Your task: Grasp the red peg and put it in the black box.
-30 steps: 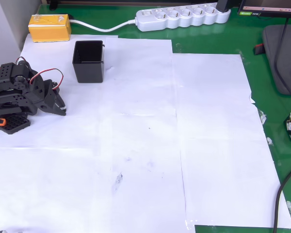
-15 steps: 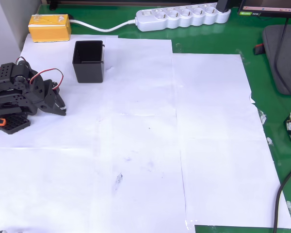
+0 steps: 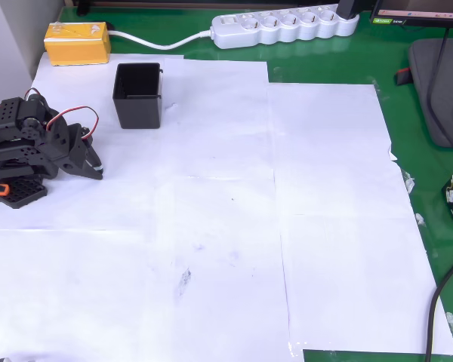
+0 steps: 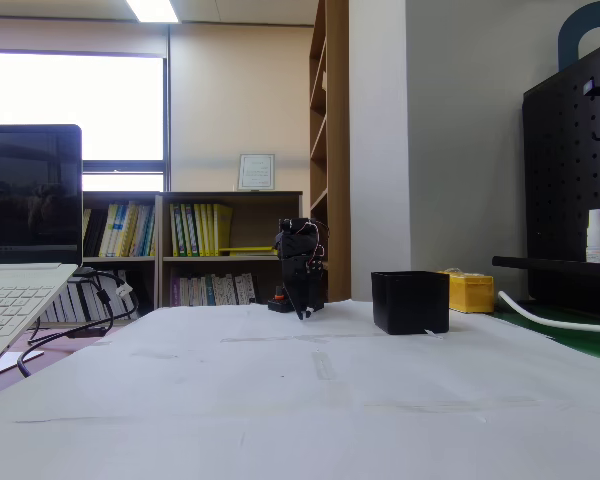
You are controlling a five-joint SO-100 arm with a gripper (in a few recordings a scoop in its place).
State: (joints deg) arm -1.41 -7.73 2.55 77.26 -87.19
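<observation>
White paper sheets (image 3: pixel 226 226) cover a green table (image 3: pixel 325 68), with a bookshelf (image 4: pixel 190 250) and a window behind in the fixed view. One box (image 3: pixel 137 94) stands open-topped on the paper at the upper left of the overhead view, upright, its inside dark, so what lies in it cannot be told. In the fixed view the box (image 4: pixel 410 302) sits right of centre. No red peg can be made out on the paper in either view.

One arm (image 3: pixel 30 147) lies folded low at the left edge of the overhead view, just below and left of the box, apart from it. Its gripper (image 3: pixel 97 170) points right along the paper, tips together as far as can be seen; whether anything sits between them is too small to tell. In the fixed view the arm (image 4: pixel 300 265) stands left of the box, gripper tip down at the paper.

One yellow box (image 3: pixel 77 42) rests beyond the box near the top left. One white power strip (image 3: pixel 283 26) runs along the top edge, its cable curving toward the yellow box. One laptop (image 4: pixel 20 230) stands at the left of the fixed view. A black pegboard (image 4: pixel 570 190) rises at the right there, a small white bottle (image 4: pixel 597 238) on its ledge.
</observation>
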